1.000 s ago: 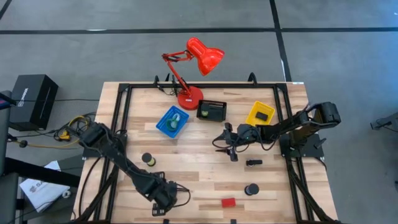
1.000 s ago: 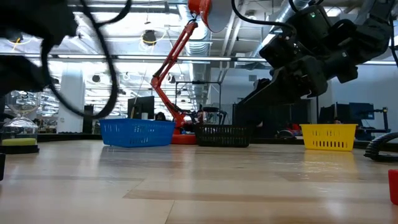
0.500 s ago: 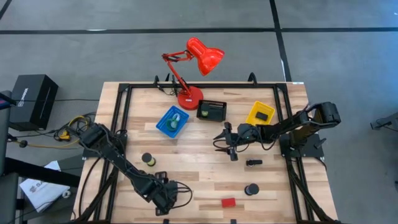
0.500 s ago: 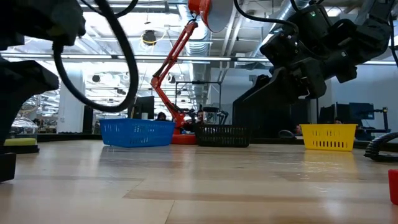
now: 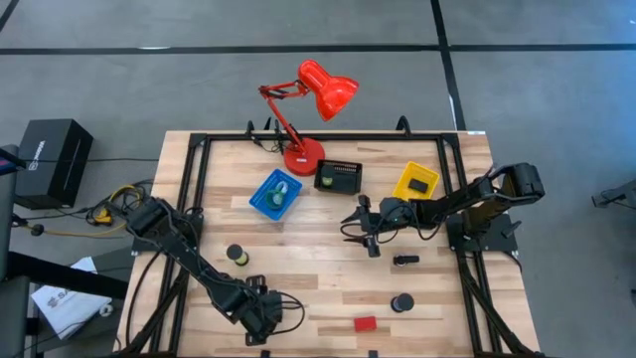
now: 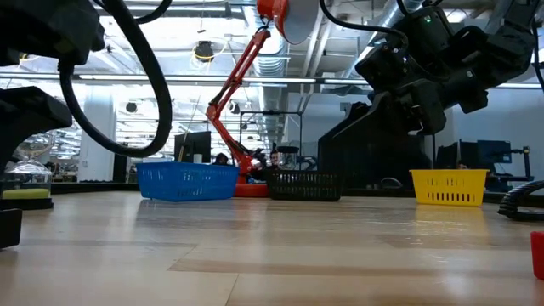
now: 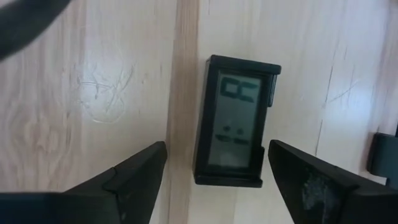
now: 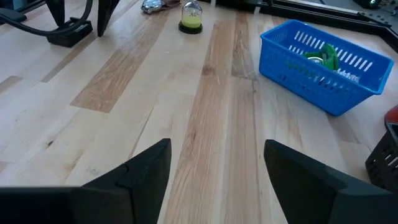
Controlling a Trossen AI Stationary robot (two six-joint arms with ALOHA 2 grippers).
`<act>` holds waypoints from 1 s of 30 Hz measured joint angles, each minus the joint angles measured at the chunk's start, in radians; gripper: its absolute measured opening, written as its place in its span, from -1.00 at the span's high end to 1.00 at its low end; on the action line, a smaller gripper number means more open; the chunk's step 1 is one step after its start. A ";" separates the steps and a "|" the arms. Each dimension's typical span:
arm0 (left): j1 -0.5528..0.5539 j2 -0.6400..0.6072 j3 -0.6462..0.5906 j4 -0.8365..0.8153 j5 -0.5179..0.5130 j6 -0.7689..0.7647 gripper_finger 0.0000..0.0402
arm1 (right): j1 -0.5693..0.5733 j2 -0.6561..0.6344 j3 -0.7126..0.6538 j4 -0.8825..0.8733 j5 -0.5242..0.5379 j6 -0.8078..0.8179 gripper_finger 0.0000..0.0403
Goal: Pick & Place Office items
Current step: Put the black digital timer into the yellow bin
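Left hand (image 7: 214, 177) wide over tiny black gadget (image 7: 235, 121) on tabletop (image 7: 93, 81) | I should descend centred, square fingers to its long sides | right hand (image 8: 214, 168) wide, waiting mid-table

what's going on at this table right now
Two robot arms are sorting small office items into bins. The left gripper hangs at the near edge of the table, jaws open on either side of a small black gadget with a screen, not yet gripping it. The right gripper waits mid-table, jaws open and empty, near the black bin. A red block and a black cylinder lie loose on the wood.
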 joint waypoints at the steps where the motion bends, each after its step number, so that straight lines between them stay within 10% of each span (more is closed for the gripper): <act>1: 0.000 0.000 -0.001 0.000 -0.001 0.000 -0.37 | 0.000 0.000 0.000 0.000 0.000 0.000 -0.24; 12: 0.050 -0.026 -0.004 0.016 -0.021 -0.002 0.17 | 0.002 0.000 0.000 0.000 0.000 0.003 -0.24; 30: 0.423 -0.216 0.003 0.167 -0.617 0.664 0.18 | -0.023 0.000 0.043 0.006 0.000 0.298 -0.24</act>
